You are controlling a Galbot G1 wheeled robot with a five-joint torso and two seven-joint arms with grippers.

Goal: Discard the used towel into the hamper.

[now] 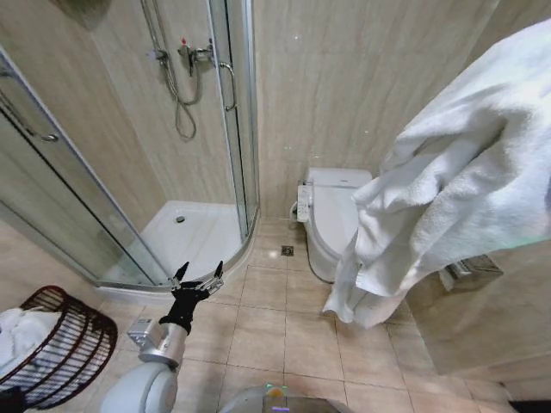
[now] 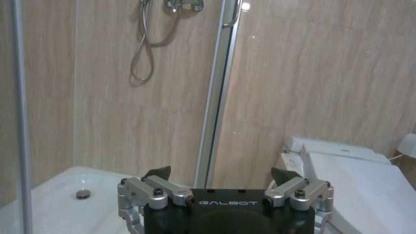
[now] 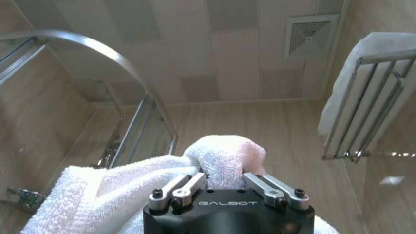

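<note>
Black "GALBOT" pincer (image 2: 222, 176), silver screwed fingers (image 2: 153, 190)

Towel (image 1: 465, 163) – fluffy terry cloth; hamper (image 1: 73, 348) – openwork wicker.

The floor (image 1: 284, 331) is laid with large beige tiles, and a small square drain (image 1: 287, 251) sits in it near the foot of the toilet. On it stand the white toilet (image 1: 331, 219) against the back wall, the white shower tray (image 1: 194, 237) in the corner to the left, and the dark red-brown wire hamper (image 1: 65, 348) at the near left, upright, white cloth showing inside
</note>
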